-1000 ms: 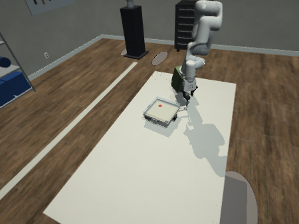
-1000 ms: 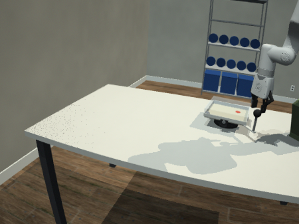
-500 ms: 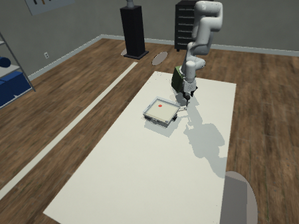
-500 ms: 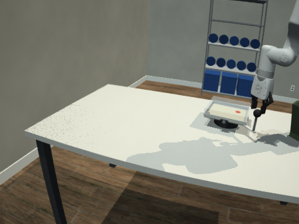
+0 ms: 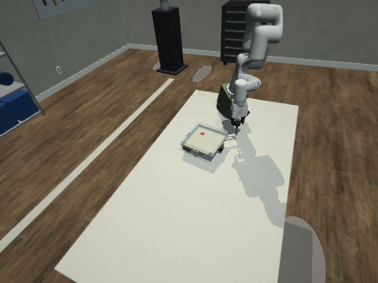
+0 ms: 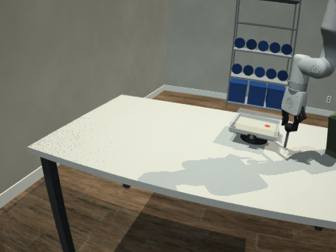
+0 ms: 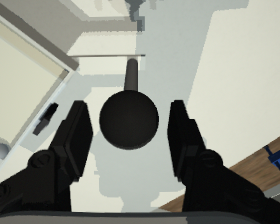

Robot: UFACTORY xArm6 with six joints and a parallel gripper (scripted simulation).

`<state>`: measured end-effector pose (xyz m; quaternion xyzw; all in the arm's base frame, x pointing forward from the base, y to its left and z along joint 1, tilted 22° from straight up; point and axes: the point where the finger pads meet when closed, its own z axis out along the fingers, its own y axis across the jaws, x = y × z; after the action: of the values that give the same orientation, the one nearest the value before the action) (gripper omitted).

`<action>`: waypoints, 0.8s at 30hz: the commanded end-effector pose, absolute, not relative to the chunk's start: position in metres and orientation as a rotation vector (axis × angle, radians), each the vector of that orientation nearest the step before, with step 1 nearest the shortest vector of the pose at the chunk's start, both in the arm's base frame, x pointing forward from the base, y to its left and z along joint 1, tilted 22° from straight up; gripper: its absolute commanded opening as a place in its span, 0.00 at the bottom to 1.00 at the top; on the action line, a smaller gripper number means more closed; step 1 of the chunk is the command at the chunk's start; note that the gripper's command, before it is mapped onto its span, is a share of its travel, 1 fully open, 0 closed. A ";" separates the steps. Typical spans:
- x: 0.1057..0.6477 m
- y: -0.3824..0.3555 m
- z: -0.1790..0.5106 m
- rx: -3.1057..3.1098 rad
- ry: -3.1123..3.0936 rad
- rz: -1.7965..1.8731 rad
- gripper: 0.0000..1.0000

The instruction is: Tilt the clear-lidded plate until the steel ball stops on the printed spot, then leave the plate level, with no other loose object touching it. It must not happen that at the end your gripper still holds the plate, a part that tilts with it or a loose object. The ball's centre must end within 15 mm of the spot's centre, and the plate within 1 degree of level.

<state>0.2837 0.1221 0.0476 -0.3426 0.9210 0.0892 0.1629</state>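
The square clear-lidded plate (image 5: 204, 154) (image 6: 254, 132) (image 7: 46, 43) sits on a dark pivot base (image 6: 254, 139) on the white table (image 5: 168, 216) (image 6: 149, 140). The red printed spot (image 5: 202, 133) (image 6: 267, 126) lies between the plate's middle and one edge. I cannot pick out the steel ball. A black upright stick with a round knob (image 7: 129, 120) (image 6: 287, 139) stands just right of the plate. My gripper (image 5: 238, 124) (image 6: 290, 128) (image 7: 129, 117) points down over the knob. It is open, with a finger on each side of the knob and a gap showing on both sides.
A dark green box (image 5: 224, 100) (image 6: 331, 136) stands on the table just behind the arm. The table's right edge is close by in the wrist view (image 7: 220, 185). A shelf rack (image 6: 261, 50) with blue items stands by the far wall.
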 end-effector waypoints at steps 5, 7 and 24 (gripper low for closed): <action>0.286 0.124 0.043 -0.976 2.625 0.254 0.61; 0.286 0.124 0.041 -0.976 2.625 0.253 0.61; 0.288 0.126 0.034 -0.976 2.625 0.253 0.61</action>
<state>0.2874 0.1260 0.0335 -0.3423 0.9210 0.0889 0.1631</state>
